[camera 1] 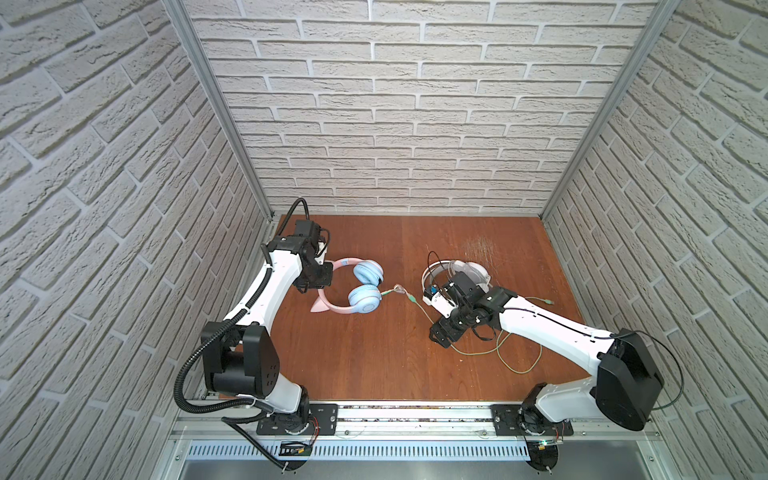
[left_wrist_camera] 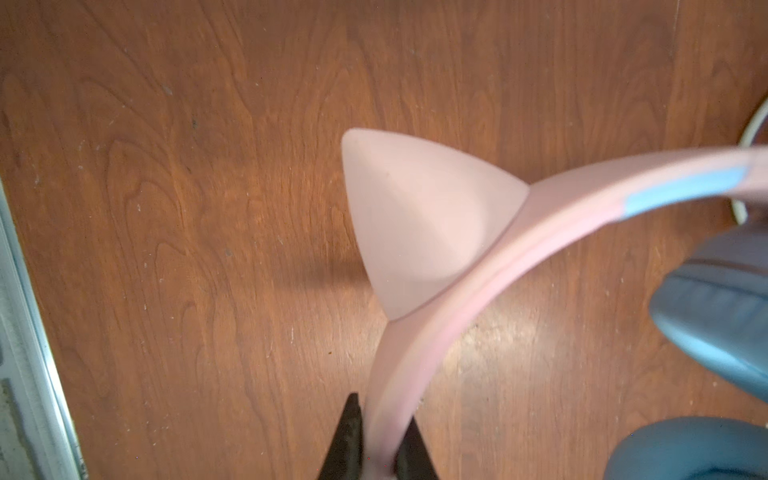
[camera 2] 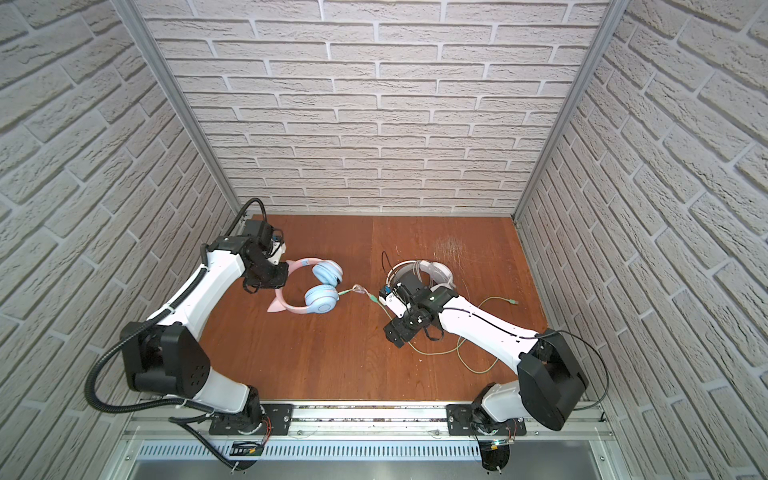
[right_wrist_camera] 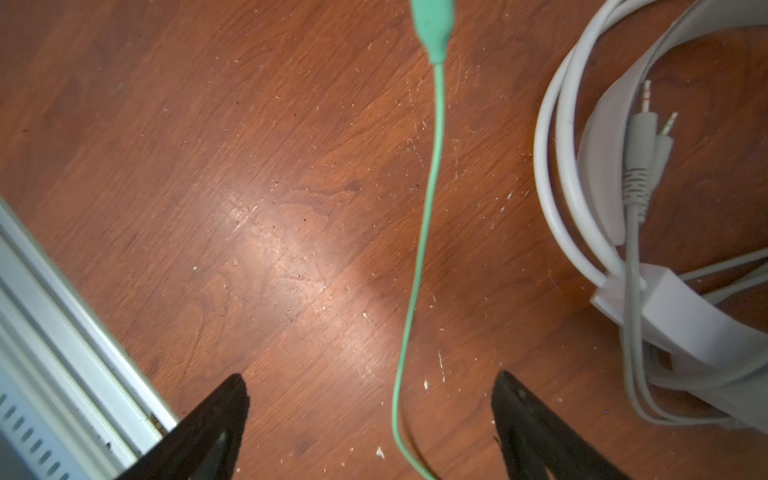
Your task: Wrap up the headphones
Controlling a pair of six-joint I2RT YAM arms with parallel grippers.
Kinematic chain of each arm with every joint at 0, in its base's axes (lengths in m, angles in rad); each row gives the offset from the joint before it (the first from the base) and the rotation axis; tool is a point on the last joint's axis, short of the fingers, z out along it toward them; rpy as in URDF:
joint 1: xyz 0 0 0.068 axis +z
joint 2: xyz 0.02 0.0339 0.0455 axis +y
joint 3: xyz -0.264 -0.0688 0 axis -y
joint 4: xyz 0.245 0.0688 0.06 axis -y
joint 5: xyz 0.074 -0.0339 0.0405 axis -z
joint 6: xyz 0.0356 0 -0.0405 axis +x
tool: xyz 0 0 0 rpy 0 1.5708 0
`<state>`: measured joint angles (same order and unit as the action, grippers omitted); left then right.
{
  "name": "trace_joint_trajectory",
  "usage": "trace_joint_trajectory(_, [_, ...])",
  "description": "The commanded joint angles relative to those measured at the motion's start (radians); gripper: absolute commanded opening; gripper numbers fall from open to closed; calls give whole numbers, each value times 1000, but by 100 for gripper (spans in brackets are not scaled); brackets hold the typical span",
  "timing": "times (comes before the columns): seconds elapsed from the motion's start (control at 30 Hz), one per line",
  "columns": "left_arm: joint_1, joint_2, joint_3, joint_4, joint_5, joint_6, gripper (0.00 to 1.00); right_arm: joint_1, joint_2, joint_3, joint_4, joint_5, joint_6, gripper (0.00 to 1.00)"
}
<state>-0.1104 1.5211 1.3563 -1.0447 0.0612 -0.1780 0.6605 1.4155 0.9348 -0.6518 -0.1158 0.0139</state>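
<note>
Half done: white headphones [right_wrist_camera: 685, 316] look coiled; my left pincer [left_wrist_camera: 382, 440] clamps the pink headband [left_wrist_camera: 540, 216], right pincer [right_wrist_camera: 370, 386] spread astride the loose green cable [right_wrist_camera: 428, 199].

Both top views look steeply down from high overhead at the near side onto the whole wooden table [camera 1: 374, 365], framing nearly identical, shifted slightly sideways. Left wrist camera sits close over the table, facing the pink headband [left_wrist_camera: 540, 224]. Right wrist camera, equally close, faces the green cable [right_wrist_camera: 434, 166] and white headphones [right_wrist_camera: 685, 320]; all three also show in both top views.
</note>
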Motion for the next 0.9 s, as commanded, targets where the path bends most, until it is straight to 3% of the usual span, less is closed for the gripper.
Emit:
trace_joint_trajectory(0.0, [24, -34, 69, -76, 74, 87, 0, 8, 15, -33, 96, 52, 78, 88])
trace_joint_trajectory(0.47, [153, -49, 200, -120, 155, 70, 0, 10, 113, -103, 197, -16, 165, 71])
trace_joint_trajectory(0.87, [281, -85, 210, -94, 212, 8, 0, 16, 169, -152, 260, -69, 186, 58])
